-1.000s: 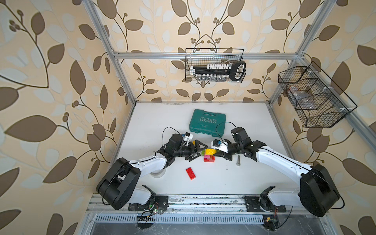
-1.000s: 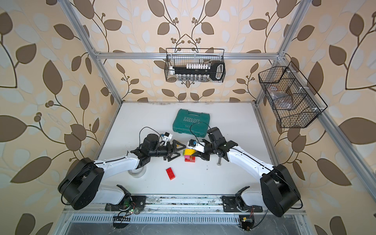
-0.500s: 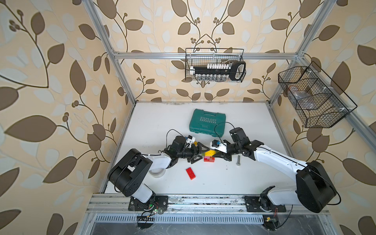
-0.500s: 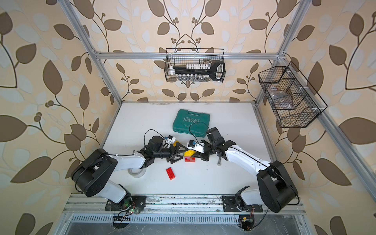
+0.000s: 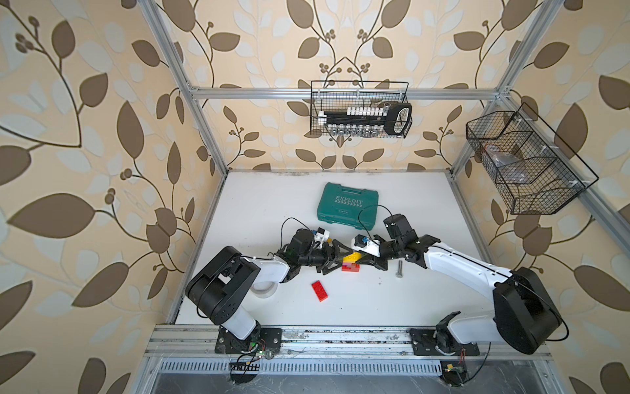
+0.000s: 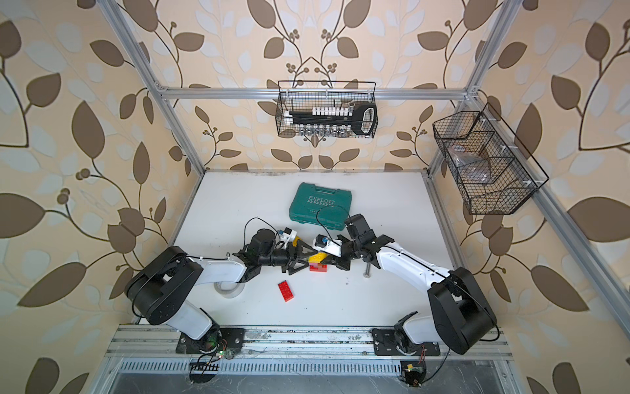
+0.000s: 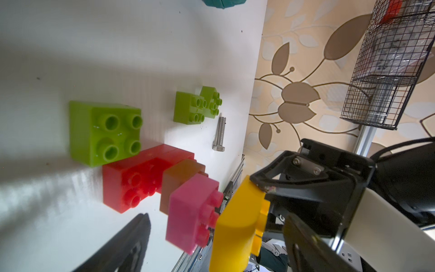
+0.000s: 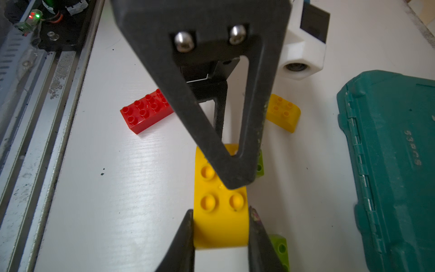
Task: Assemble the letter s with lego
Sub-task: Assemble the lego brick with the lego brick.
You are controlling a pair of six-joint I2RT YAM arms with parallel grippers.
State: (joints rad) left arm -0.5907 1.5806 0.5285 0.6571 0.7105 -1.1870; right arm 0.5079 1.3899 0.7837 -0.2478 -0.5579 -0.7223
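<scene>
In the left wrist view a stack of lego joins a red brick [image 7: 131,183], a brown brick [image 7: 181,174] and a pink brick [image 7: 190,212], with a curved yellow brick [image 7: 237,223] held tilted over it. My right gripper [image 8: 221,226] is shut on the yellow brick's [image 8: 220,207] sides. My left gripper [image 7: 216,247] is open, one finger either side of the pink and yellow bricks, touching neither. In both top views the grippers meet at the stack [image 5: 351,262] [image 6: 317,262]. A loose red brick [image 5: 319,290] lies nearer the front. Three green bricks [image 7: 106,131] [image 7: 188,108] [image 7: 211,101] stand beyond.
A grey bolt [image 5: 399,269] lies right of the stack. A green tool case [image 5: 347,208] sits behind. Another yellow brick [image 8: 283,113] rests near the case. A tape roll [image 5: 262,290] lies under the left arm. Wire baskets [image 5: 361,112] [image 5: 521,163] hang on the walls.
My left gripper has come down a little at the stack, and its jaws have narrowed a little. The right gripper has kept its hold on the yellow brick.
</scene>
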